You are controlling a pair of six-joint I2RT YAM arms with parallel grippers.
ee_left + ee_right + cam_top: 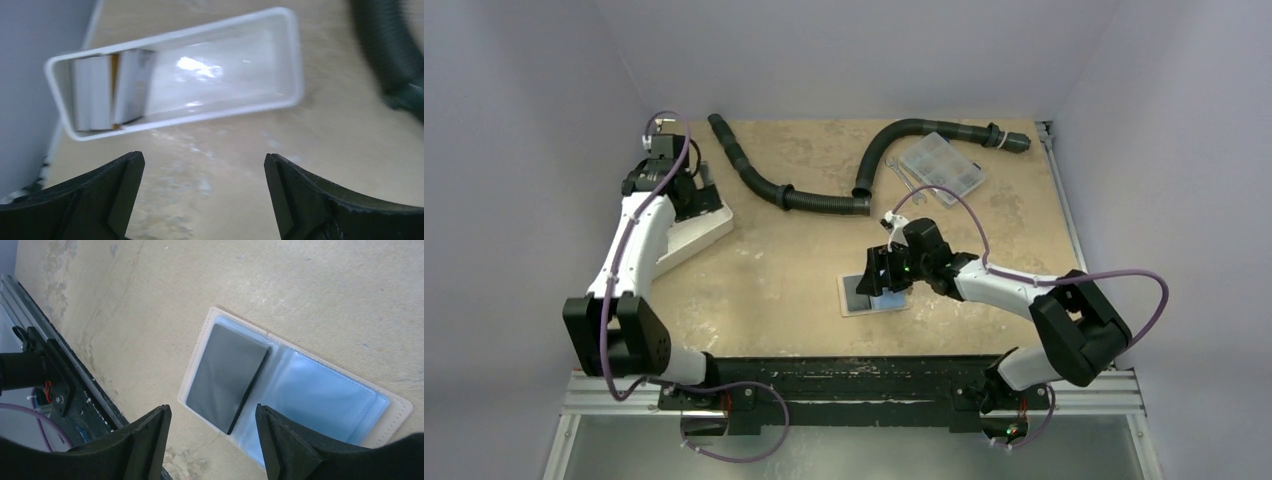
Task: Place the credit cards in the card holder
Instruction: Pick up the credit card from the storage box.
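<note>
Right end effector (pixel 212 415) hangs just above the card holder (pixel 325 390), its 2 fingers (pixel 150 440) spread apart and gripping nothing. That card holder lies opened flat on the desk (pixel 804 260) close to the near edge, pale blue inside up, with a tan stitched border around it. 1 dark grey credit card (pixel 227 375) rests on its left half, slightly askew, its long edge along the centre fold. Whether the card sits inside the clear sleeve or only on top of it cannot be told.

Well to the left of the card holder and farther back, the left end effector (pixel 202 160) is wide open and empty, poised over bare desk just short of a white oblong tray (pixel 295 60). 2 pale flat pieces (pixel 92 92) stand at one end of that tray, too blurred to identify.

Beyond the card holder, a black corrugated hose (pixel 764 180) runs across the desk, and a second one (pixel 904 135) curves toward the back wall. To the right rear of the card holder sits a clear compartment box (pixel 942 165).
</note>
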